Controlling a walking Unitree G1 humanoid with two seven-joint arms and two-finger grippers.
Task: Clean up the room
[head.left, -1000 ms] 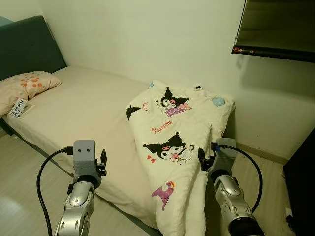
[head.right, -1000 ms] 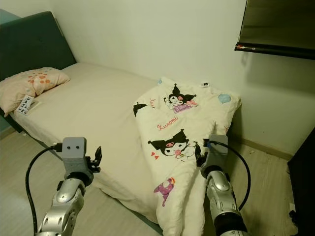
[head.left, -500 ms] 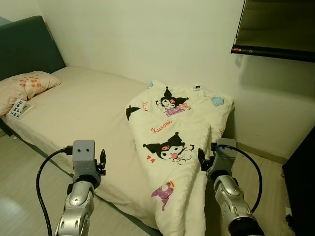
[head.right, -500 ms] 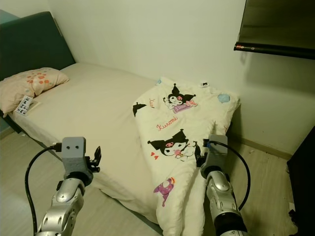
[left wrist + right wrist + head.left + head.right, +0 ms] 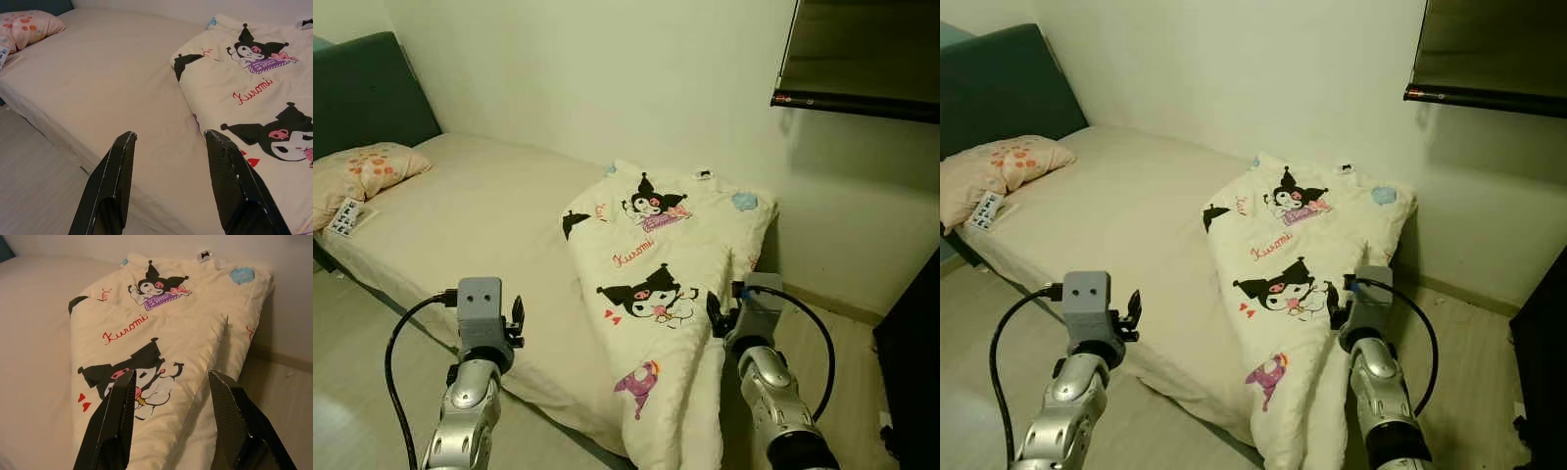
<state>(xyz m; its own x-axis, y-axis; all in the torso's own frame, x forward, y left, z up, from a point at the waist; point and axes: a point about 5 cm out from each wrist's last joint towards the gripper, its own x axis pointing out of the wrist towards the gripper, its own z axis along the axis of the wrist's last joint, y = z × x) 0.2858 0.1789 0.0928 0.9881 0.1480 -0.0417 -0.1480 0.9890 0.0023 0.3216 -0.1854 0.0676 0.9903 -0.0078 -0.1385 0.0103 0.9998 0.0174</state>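
While one blanket (image 5: 666,284) drapes one bed (image 5: 480,215) — one pillow (image 5: 362,168).

Cream Kuromi-print quilt (image 5: 671,284) folded across bed (image 5: 489,211), draped over its foot edge at 5 o'clock. Orange-dotted pillow (image 5: 362,171) at 9 o'clock. Left gripper (image 5: 516,318) and right gripper (image 5: 713,316) raised low.

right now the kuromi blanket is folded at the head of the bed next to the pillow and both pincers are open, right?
Not quite: the Kuromi blanket lies at the foot of the bed, far from the pillow, as the left eye view shows. The left pincer and right pincer are both open.
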